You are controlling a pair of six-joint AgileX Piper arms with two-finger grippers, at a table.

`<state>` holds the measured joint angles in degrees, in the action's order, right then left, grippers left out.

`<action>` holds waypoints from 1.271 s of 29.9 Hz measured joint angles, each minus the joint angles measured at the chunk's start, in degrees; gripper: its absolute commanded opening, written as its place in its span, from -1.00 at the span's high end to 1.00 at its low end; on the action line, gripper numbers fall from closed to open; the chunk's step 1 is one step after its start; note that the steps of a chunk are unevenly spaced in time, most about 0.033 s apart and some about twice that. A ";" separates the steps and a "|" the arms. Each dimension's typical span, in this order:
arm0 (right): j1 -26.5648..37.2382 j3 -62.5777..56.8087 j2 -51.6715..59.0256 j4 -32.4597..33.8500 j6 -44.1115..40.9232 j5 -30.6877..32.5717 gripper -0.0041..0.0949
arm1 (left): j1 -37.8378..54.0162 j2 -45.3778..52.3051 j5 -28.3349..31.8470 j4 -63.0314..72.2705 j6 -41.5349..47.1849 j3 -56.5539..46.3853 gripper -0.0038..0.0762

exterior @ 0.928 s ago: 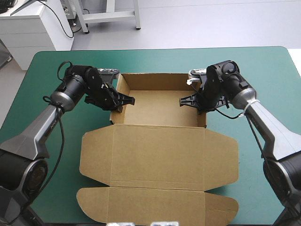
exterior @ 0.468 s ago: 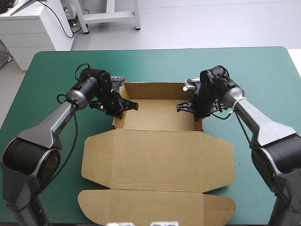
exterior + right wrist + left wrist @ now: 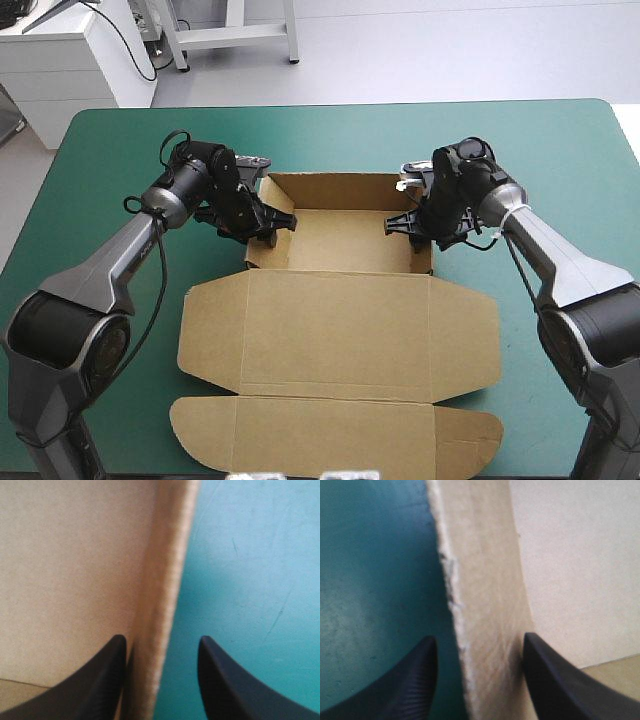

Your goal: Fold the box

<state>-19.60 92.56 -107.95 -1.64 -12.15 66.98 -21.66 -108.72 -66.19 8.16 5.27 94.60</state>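
Within L tool [image 3: 479, 636]: frayed box [image 3: 485, 580] wall edge

One brown box [image 3: 340, 330] is lying on one teal-green cover [image 3: 110, 150]; two grippers are showing, the left gripper [image 3: 272, 222] and the right gripper [image 3: 398, 222].
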 measured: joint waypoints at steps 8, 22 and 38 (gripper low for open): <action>0.00 2.31 0.00 0.21 -2.43 0.26 -0.38 | 0.00 0.00 -0.65 -0.58 0.00 3.04 -0.12; 0.01 14.55 2.28 -1.39 -2.89 4.03 -0.38 | 0.05 2.57 -5.09 -10.17 -0.01 19.04 0.92; 0.06 3.12 3.21 0.72 -4.27 3.58 -0.38 | 0.00 25.67 -5.33 -5.39 -2.05 -5.00 0.92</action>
<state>-19.54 95.68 -104.74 -0.92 -16.42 70.55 -21.65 -83.04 -71.53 2.77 3.22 89.60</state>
